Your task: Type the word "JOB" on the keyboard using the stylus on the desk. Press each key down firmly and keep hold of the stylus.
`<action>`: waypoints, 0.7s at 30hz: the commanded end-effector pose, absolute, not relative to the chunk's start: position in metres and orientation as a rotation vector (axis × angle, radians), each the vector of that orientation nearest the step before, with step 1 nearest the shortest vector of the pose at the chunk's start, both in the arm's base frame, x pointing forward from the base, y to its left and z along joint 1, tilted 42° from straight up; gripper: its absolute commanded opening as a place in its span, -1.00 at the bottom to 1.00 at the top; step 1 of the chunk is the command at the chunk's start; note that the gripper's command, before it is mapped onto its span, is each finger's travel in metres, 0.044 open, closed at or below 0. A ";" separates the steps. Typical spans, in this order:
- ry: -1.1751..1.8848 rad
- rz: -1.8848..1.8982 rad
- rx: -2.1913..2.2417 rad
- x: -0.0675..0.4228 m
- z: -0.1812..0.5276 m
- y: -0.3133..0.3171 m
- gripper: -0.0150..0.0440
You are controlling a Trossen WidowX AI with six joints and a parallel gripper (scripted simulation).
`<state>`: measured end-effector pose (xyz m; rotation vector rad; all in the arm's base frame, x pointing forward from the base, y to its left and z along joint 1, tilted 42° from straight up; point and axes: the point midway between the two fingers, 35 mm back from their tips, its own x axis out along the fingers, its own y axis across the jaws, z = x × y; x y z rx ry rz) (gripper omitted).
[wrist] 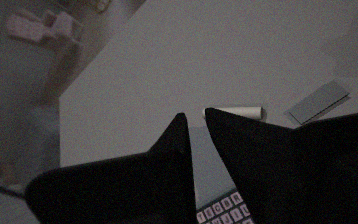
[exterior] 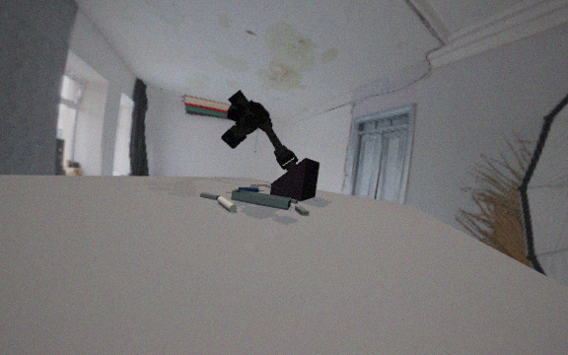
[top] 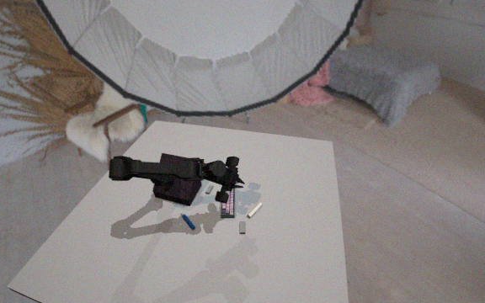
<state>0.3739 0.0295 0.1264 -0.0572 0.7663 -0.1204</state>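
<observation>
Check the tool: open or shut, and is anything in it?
Shut, holding nothing. The tool shows only a sliver between its tips, and the white stylus lies on the desk.

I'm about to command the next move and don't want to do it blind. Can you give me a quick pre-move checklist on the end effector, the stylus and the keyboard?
1. Stylus in hand: not ok. The end effector holds nothing.
2. Fingers ready to grasp: not ok. They are shut and need opening first.
3. Which item is the stylus: cannot tell. A blue rod and a white rod both lie loose on the desk.
4. Keyboard placement: ok. It lies flat, with its keys showing in the wrist view.
5. Clearance: ok. The end effector hangs well above the desk in the exterior view.
</observation>
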 end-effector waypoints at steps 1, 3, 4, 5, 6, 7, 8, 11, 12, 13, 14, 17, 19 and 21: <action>1.022 -0.180 -0.178 0.362 0.062 0.039 -0.49; 1.128 -0.211 -0.252 0.353 0.036 0.041 -0.49; 1.179 -0.226 -0.293 0.348 0.023 0.042 -0.49; 1.229 -0.242 -0.337 0.342 0.012 0.043 -0.49; 1.276 -0.258 -0.381 0.337 0.001 0.043 -0.49; 1.322 -0.274 -0.427 0.331 -0.010 0.042 -0.49; 1.367 -0.290 -0.474 0.325 -0.020 0.041 -0.49; 1.491 -0.341 -0.621 0.307 -0.046 0.037 -0.49; 1.529 -0.358 -0.673 0.301 -0.054 0.035 -0.49; 1.559 -0.371 -0.715 0.296 -0.060 0.034 -0.49; 1.576 -0.379 -0.741 0.293 -0.063 0.033 -0.49; 1.582 -0.382 -0.750 0.292 -0.064 0.032 -0.49; 1.582 -0.382 -0.750 0.292 -0.064 0.032 -0.49; 1.582 -0.382 -0.750 0.292 -0.064 0.032 -0.49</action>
